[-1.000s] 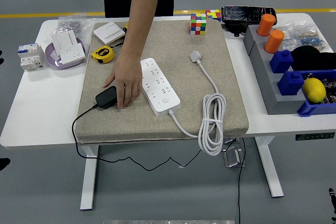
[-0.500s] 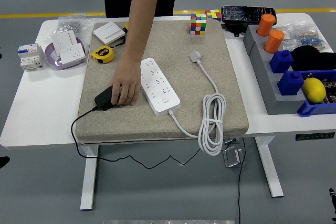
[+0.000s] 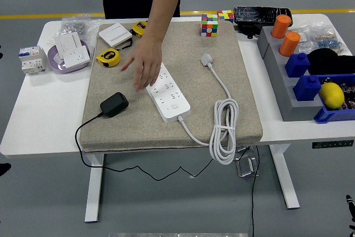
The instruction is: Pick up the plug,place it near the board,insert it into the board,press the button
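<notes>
A black plug adapter lies on the beige mat near its front left, with its thin black cord running off the mat's edge. Just to its right lies a white power strip, set at a slant, with a round button near its front end. The strip's white cable coils at the mat's front right and ends in a white plug. A person's hand hovers open above the strip's far end, holding nothing. Neither robot hand is in the picture.
A yellow tape measure, a white wall switch and a purple dish with a white socket sit at the back left. Rubik's cubes stand at the mat's far edge. A grey rack with orange and blue pieces fills the right side.
The person's hand has let go of the black adapter and lifted back toward the far side of the table. The adapter stays where it was set, left of the strip.
</notes>
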`<state>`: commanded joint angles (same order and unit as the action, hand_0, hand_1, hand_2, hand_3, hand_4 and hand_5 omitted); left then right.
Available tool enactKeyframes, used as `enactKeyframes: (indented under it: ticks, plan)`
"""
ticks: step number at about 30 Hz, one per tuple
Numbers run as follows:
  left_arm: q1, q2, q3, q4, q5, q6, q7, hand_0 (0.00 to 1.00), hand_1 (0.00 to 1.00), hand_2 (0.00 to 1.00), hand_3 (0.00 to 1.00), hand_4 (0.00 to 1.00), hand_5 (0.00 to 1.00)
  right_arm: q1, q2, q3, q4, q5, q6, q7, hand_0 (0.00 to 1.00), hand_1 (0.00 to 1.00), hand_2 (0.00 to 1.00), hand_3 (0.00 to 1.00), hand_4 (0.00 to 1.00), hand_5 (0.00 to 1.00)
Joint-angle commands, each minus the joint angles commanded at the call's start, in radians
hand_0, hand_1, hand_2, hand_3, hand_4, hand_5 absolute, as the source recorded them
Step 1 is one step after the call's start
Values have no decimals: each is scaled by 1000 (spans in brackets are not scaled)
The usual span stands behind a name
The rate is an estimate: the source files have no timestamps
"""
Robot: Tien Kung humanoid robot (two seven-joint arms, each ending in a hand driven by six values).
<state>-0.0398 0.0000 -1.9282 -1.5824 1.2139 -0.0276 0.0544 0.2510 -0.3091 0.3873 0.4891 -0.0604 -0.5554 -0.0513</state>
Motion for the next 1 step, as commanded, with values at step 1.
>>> enactKeyframes:
  ticks: [1]
  plan:
    - [-1,0,2,0,0,0,0,803,800,772,781,998,998,1,-1,-1,1,0,0,0,934,877,821,848,998,998]
